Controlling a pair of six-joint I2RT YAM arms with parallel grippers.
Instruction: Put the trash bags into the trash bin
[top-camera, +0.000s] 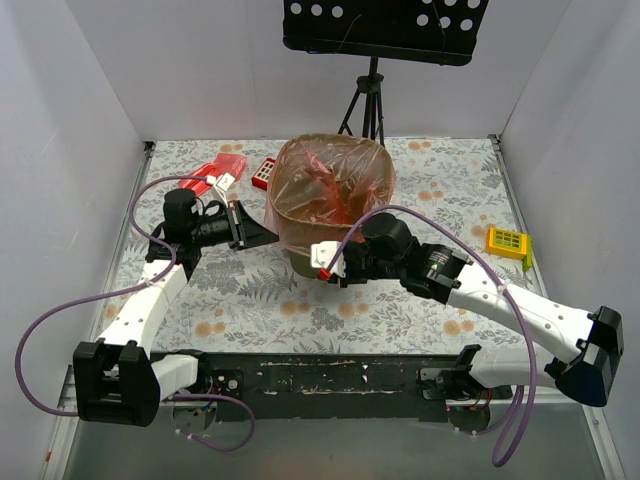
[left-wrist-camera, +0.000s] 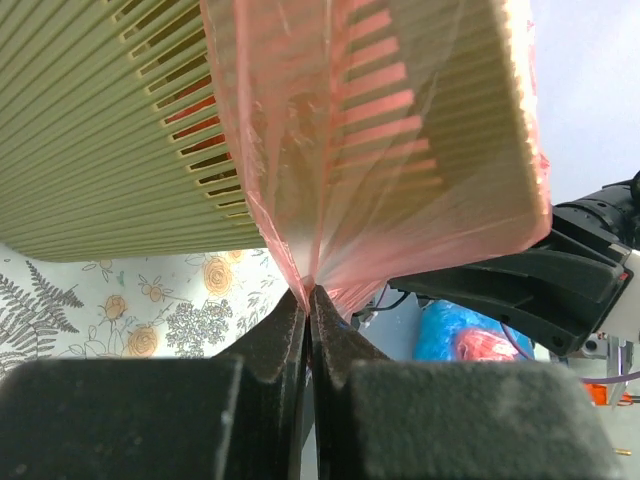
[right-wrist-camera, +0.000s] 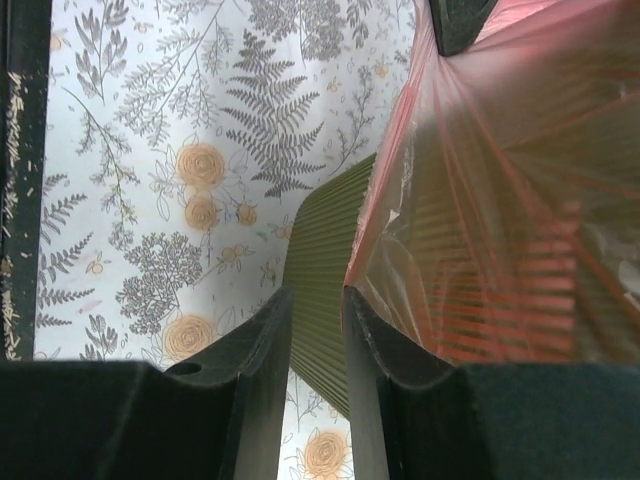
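The trash bag (top-camera: 330, 185) hangs over the rim of the trash bin (left-wrist-camera: 90, 150). The left gripper (left-wrist-camera: 308, 297) pinches its film tight. The right gripper (right-wrist-camera: 315, 320) has its fingers narrowly apart beside it.

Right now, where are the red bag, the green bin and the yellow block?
red bag (top-camera: 300, 215): top view, film draped over the bin's side.
green bin (left-wrist-camera: 90, 150): left wrist view, bare slotted wall.
yellow block (top-camera: 507, 241): top view, gridded top face.

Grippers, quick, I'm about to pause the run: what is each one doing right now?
Left gripper: closed, pinching the red bag film.
Right gripper: open, gripping nothing; the bag lies just beside it.
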